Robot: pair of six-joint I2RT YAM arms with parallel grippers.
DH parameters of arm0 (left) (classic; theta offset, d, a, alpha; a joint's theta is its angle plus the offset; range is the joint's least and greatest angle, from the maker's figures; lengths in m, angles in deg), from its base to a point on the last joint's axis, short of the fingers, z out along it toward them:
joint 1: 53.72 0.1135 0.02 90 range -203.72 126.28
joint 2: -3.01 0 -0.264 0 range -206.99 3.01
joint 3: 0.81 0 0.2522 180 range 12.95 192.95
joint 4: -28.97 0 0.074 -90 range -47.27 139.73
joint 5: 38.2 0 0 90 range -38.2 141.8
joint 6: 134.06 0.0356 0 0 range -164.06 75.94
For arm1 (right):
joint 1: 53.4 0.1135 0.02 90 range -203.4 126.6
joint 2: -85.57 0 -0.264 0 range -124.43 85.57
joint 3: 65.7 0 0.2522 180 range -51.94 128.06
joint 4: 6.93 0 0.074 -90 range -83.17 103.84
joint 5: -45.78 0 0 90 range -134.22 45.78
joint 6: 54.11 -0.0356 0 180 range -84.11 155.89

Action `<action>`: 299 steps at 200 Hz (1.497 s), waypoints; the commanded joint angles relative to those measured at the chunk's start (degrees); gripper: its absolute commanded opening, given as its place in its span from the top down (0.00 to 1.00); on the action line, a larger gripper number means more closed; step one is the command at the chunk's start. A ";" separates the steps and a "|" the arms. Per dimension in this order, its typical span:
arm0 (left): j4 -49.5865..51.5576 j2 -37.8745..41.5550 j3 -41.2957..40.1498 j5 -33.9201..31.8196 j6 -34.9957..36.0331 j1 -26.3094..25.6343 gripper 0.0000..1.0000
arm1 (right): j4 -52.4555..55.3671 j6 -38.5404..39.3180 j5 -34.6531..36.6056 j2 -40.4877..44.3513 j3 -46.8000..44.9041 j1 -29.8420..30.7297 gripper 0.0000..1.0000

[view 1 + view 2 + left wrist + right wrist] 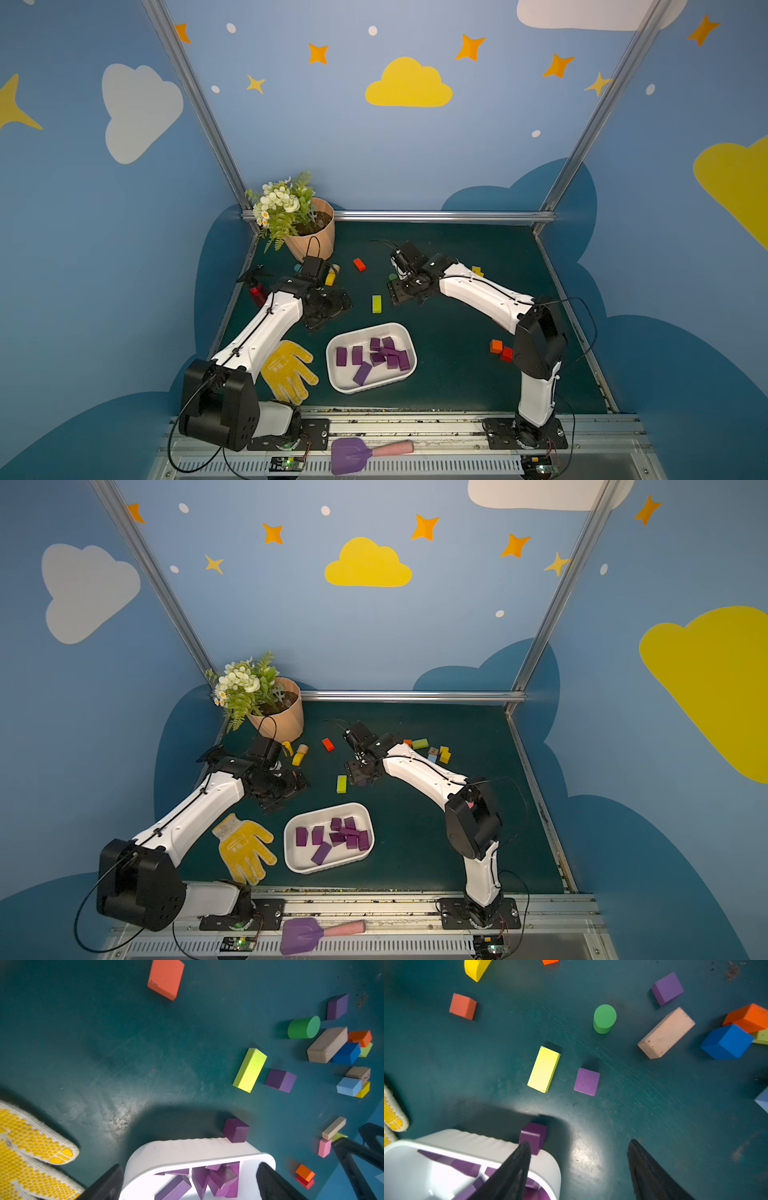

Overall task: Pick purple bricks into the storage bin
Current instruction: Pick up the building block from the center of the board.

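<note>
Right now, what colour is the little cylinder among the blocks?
The cylinder is green; the right wrist view shows it best.

Playroom-styled robot lab booth — aluminium frame (440, 216), cloud-and-star walls (316, 137)

white storage bin (324, 810) w/ purple bricks (318, 835) inside, yellow glove (245, 848) beside it, lime block (341, 784) beyond

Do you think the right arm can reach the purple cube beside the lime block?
Likely yes: the open right gripper faces the purple cube over bare mat; the lime block lies apart.
</note>
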 commanded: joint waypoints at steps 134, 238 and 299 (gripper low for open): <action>-0.97 -4.24 1.40 0.34 3.18 -1.08 0.00 | -1.41 -4.88 -1.23 -11.20 5.39 -1.85 0.26; -3.65 -3.74 -1.09 0.39 3.31 -1.10 0.00 | -0.89 -5.48 0.42 -16.66 8.70 -2.55 0.30; -3.66 -4.47 -0.87 1.10 3.22 -1.18 0.00 | -0.36 -6.46 -0.03 -19.84 11.57 -2.63 0.38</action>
